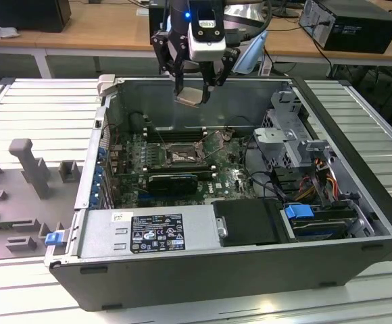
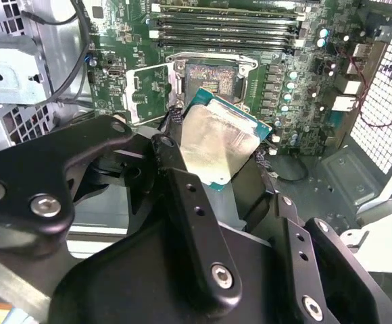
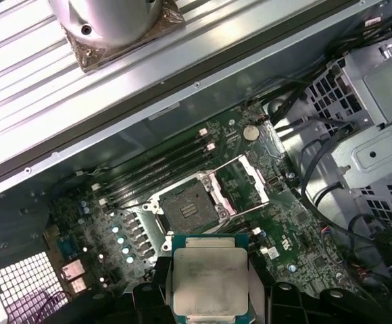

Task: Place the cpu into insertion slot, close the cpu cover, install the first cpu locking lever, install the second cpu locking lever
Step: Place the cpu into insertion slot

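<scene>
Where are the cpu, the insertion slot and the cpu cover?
cpu (image 3: 211,280), first wrist view, silvery top face.
insertion slot (image 3: 189,210), first wrist view, dark socket centre.
cpu cover (image 3: 254,177), first wrist view, outer frame rail.

The gripper (image 1: 194,85) is black; between its jaws the cpu (image 3: 209,280) is pale silvery-beige with a teal-green border. Beyond the jaws, the motherboard (image 3: 280,226) is green, the insertion slot (image 3: 189,209) dark with a silvery rim.
</scene>
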{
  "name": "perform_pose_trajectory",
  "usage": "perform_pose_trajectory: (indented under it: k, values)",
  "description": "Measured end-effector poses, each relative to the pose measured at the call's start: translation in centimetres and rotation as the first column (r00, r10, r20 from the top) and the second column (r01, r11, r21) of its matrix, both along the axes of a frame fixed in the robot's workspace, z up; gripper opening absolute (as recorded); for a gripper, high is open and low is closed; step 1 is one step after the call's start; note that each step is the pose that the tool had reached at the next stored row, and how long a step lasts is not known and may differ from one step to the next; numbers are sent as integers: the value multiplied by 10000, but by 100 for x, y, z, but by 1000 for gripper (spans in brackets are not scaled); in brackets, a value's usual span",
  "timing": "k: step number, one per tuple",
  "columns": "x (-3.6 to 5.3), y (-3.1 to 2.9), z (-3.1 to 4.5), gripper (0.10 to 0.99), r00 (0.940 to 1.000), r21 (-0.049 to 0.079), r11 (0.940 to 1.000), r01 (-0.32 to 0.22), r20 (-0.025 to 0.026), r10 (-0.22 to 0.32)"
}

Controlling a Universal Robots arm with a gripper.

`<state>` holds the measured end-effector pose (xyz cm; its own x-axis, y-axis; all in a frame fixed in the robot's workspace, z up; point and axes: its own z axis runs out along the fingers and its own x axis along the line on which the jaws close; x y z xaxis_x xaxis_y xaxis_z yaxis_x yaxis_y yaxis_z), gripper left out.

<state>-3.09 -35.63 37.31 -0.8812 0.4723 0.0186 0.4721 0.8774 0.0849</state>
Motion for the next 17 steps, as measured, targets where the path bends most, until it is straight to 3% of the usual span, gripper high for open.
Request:
perform_pose_trajectory:
  k: [7, 17]
  values:
    - [0, 0, -1, 537, 9985, 0, 9985, 541, 0, -541]
    - [0, 0, -2, 537, 9912, -1, 9912, 1327, 0, -1327]
